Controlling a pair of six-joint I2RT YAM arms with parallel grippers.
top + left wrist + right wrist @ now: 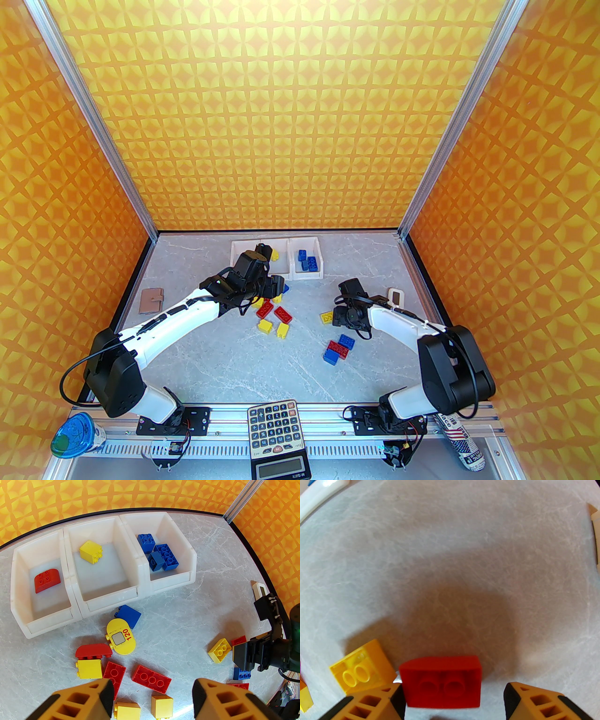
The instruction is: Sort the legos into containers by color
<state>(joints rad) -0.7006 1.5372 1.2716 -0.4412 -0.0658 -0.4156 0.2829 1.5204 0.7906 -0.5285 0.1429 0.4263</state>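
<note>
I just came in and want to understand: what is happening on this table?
A two-arm robot sorts legos by color into three white bins. The bins hold one red, one yellow and three blue bricks. The right gripper stands open around a red brick; the left gripper hovers open over loose bricks.

Downward-facing left gripper [153, 691] and right gripper [454, 691], jaws of both apart.

Top camera's perched high behind the arm bases [173, 417], gazing down across the whole table [225, 356]; left wrist camera hovers mid-height, facing the containers [140, 573] at the far edge; right wrist camera's skimming the table, and all three catch that same yellow lego [358, 667].
</note>
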